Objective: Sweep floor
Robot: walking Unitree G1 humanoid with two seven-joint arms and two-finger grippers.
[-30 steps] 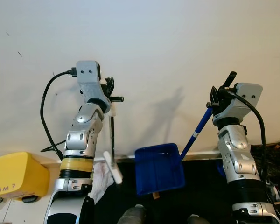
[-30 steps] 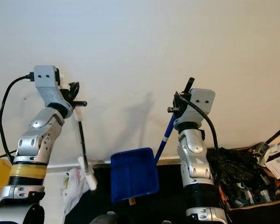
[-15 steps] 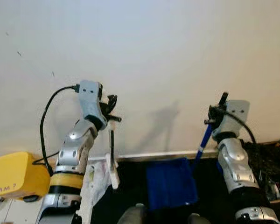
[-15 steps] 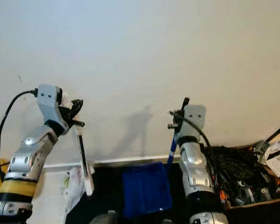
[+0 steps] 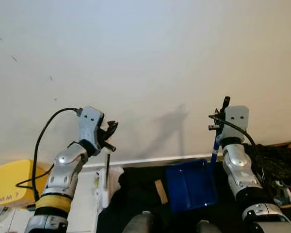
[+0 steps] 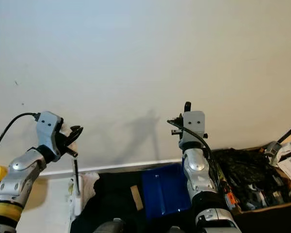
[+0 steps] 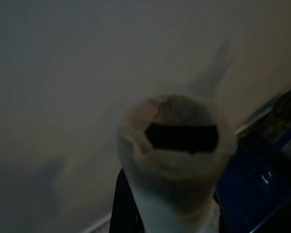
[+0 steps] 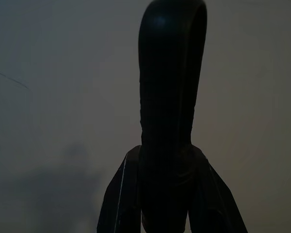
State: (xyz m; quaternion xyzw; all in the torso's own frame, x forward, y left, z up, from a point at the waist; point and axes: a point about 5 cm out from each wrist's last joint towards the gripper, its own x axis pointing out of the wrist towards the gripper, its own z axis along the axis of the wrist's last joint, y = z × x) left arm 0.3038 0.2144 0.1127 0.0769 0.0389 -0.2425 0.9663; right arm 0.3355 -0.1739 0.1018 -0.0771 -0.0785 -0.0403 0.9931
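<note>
Far left, low down, there's a yellow box (image 5: 12,182) with dark lettering on its side, sitting against the cream wall (image 5: 145,63); a black cable loops from near it up to the left arm's wrist. The left gripper (image 5: 108,137) is raised in front of the wall, fingers clamped on the thick whitish top of a broom handle (image 5: 107,164); the stick hangs pretty much straight down from it to a white broom head (image 5: 105,190) right at the white baseboard (image 5: 145,160); next to that head there's a crumpled white cloth or bag (image 5: 117,174) on the dark floor (image 5: 140,194). In the left wrist view a pale hollow tube end (image 7: 177,141) sits right up against the lens, blurry, can't say much more about it.

Middle of the scene, a small tan scrap (image 5: 160,191) lies on the dark floor, just left of the blue dustpan (image 5: 190,184); the pan's tray is down near the floor by the baseboard, tilted, with its blue handle (image 5: 214,148) running up and right.

The right gripper (image 5: 219,125) is closed around the upper part of that handle, whose black grip (image 8: 170,111) pokes up between its fingers in the right wrist view. Far right, a heap of dark clutter (image 6: 254,182) with some papers.
</note>
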